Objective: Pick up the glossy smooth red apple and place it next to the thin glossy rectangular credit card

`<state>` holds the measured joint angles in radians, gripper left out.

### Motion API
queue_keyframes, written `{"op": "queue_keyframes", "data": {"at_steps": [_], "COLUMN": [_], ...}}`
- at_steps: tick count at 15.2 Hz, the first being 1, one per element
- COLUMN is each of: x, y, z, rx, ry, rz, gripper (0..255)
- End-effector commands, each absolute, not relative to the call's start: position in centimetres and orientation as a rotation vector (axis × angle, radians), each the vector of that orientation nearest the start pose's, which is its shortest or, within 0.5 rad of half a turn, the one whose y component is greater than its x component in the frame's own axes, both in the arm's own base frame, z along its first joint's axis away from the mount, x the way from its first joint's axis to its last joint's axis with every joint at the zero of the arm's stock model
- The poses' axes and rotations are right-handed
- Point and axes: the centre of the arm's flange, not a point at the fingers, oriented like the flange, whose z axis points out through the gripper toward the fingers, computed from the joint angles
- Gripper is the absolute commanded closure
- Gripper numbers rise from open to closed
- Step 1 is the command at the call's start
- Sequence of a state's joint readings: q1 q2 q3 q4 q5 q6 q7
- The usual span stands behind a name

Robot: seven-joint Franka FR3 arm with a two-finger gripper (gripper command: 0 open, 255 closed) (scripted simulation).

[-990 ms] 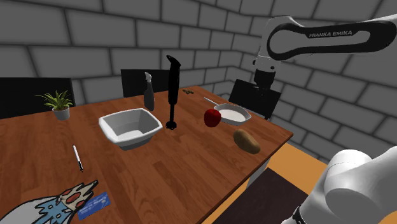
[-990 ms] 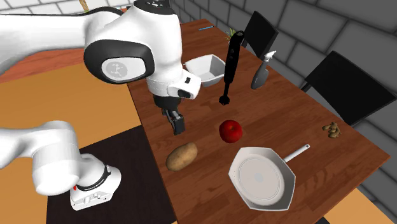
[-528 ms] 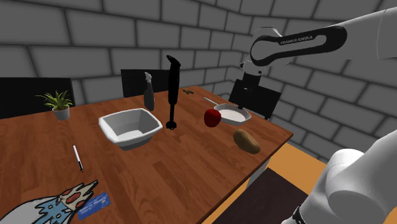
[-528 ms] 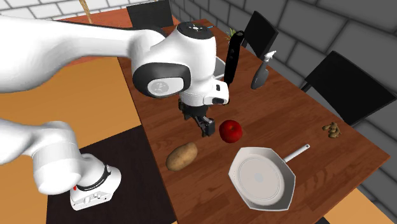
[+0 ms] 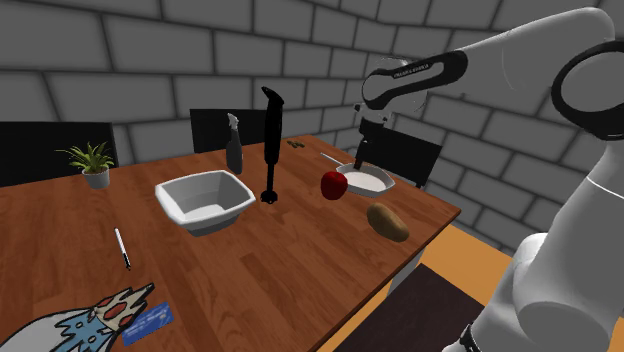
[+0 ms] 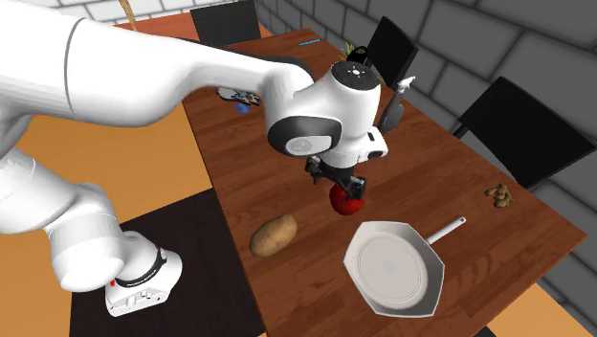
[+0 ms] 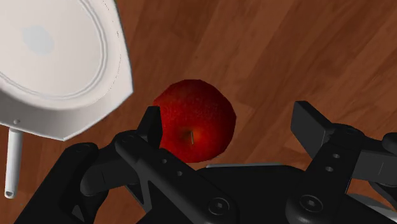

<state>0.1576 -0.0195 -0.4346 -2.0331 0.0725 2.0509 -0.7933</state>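
Grey brick walls [image 5: 120, 50] stand behind a brown wooden counter [image 5: 300, 270]. Nearest my stand lies the potato [image 6: 275, 235], and a second ago my pincer [image 7: 230, 121] hung beside it. Since then the arm has swung across the wood, and the pincer now hovers right over the red apple [image 7: 194, 124].

The fingers stand apart and clasp nothing. The apple rests on the counter below them, closer to the finger on the side of the white frying pan [image 7: 57, 63], so I judge a small sideways shift is needed before I descend and close. The pan sits just beside the apple, and that finger could clip its rim.

The reach is nearly done; the grasp is not yet begun. Further off stand the black hand blender [image 5: 271, 145] and the white bowl [image 5: 205, 198]. Farthest, well apart from the apple, lies the blue credit card [image 5: 152, 319], so a long carry along the counter awaits.
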Motion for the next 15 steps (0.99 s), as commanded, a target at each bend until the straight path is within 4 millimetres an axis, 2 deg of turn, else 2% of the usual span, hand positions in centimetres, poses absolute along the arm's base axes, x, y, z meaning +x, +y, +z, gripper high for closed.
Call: {"op": "queue_keyframes", "data": {"at_steps": [1,5,12,15], "x": [55.4,59.5,59.9,59.9], "y": [-14.8,-14.9,-14.5,-14.5], "z": [44.8,43.3,39.7,39.4], "rx": [-2.973,-2.913,-2.913,-2.913], "ry": [-0.831,-0.975,-0.975,-0.975], "rz": [-0.133,-0.18,-0.18,-0.18], "gripper": [0,0,0,0]}}
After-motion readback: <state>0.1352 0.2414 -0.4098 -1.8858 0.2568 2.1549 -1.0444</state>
